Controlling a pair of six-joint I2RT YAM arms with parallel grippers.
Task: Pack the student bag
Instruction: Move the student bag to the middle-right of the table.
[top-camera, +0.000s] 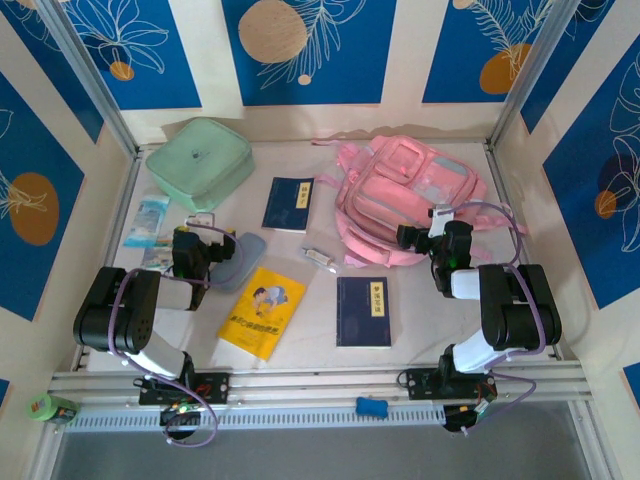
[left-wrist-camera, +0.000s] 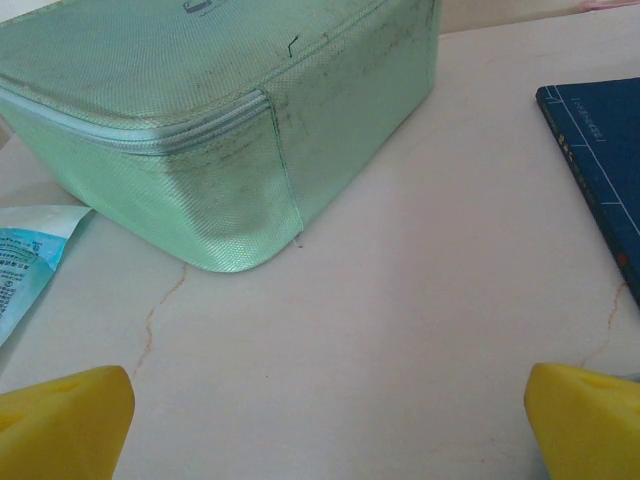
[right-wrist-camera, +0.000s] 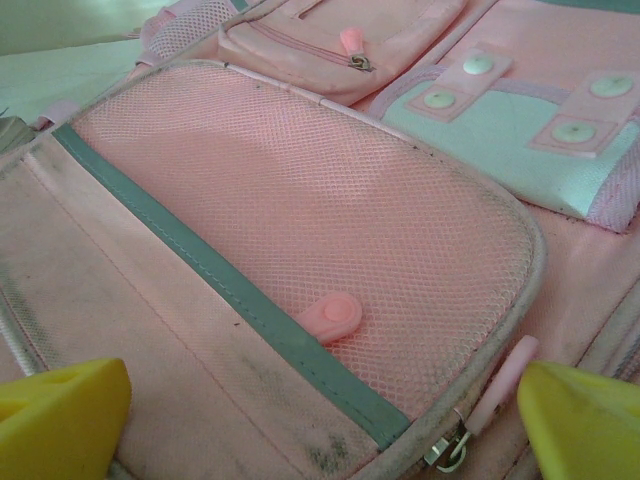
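Two claws spread wide, both empty.
Right claw (top-camera: 425, 237) hovers over the student bag's (top-camera: 405, 190) near edge, yellow fingertips (right-wrist-camera: 60, 415) flanking its mesh pocket (right-wrist-camera: 300, 220); the bag lies flat on the surface (top-camera: 320, 290). Left claw (top-camera: 205, 250) sits well left of the bag, facing a mint green case (top-camera: 198, 160).

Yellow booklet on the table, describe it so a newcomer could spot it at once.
Start at the pink student bag at the table's far right, then cross to the near left, beside the left arm. The yellow booklet lies flat there, tilted, a cartoon figure on its cover. Both other books are dark blue.
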